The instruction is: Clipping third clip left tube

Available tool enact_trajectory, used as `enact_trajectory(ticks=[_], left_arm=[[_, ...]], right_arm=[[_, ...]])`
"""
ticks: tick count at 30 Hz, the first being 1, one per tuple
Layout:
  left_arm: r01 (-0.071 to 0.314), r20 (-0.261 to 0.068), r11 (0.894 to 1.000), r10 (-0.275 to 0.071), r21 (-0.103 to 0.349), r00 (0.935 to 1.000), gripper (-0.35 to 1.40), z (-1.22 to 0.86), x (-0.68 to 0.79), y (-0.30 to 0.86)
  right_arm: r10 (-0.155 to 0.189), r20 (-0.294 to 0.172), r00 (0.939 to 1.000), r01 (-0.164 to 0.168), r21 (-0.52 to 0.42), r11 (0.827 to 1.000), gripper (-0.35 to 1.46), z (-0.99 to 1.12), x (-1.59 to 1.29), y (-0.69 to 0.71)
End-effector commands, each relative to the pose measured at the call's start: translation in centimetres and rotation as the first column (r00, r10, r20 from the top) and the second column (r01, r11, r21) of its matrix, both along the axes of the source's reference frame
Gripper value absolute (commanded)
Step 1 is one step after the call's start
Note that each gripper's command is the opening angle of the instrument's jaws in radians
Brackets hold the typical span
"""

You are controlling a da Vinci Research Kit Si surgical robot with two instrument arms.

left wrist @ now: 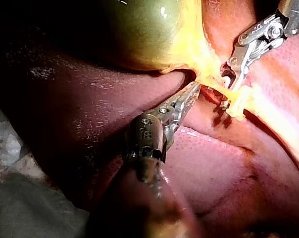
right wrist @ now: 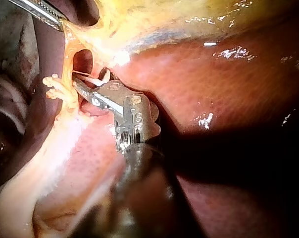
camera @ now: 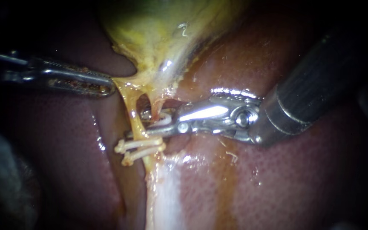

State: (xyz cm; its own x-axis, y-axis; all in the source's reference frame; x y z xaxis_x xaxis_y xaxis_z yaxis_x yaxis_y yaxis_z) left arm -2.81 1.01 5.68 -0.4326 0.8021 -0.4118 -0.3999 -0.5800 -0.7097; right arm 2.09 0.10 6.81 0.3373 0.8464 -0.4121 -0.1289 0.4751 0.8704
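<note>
Where the task's thing sits: the left tube [camera: 133, 121] runs as a taut yellow strand from the narrow end of the gallbladder [camera: 162, 25] down over the liver [camera: 303, 183].
Left instrument [camera: 107, 86]: comes in level from the left, well clear of the right one.
Left jaws: clenched on the yellow tissue [camera: 122, 85] where the gallbladder narrows. The tissue is drawn out to a point toward them; in the left wrist view the tips are buried in it.
Right instrument [camera: 143, 125]: comes in from the upper right and reaches behind the left tube just above the two clips.
Right jaws: stand apart, grasping the held clip [camera: 163, 119], which is white and seated between both jaws. The left tube passes in front of the jaws, with the lower jaw crossing behind it.
Clip against tube: cannot tell whether the held clip presses the tube.
Two clips [camera: 140, 145]: pale, already on the left tube, one just under the other, lying crosswise with their ends sticking out to the left.
Other tube [camera: 159, 101]: a shorter reddish strand just right of the left tube, with a small gap between the two.
Right wrist view: the jaw tip touches the yellow strand right beside the two clips.
Liver: red and wet, under everything.
</note>
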Motion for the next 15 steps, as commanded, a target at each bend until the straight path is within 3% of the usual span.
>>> enact_trajectory(ticks=[1, 15], left_arm=[[0.000, 0.000, 1.000, 0.000, 0.000, 1.0000, -0.35, 0.00, 0.01, 0.00], [0.003, -0.001, 1.000, -0.003, 0.004, 1.0000, -0.35, -0.01, 0.04, 0.00]], right_arm=[[0.001, 0.001, 1.0000, -0.001, 0.003, 1.000, 0.44, -0.01, -0.01, 0.00], [-0.011, -0.011, 0.9999, 0.012, 0.026, 1.000, 0.44, -0.27, -0.48, 0.10]])
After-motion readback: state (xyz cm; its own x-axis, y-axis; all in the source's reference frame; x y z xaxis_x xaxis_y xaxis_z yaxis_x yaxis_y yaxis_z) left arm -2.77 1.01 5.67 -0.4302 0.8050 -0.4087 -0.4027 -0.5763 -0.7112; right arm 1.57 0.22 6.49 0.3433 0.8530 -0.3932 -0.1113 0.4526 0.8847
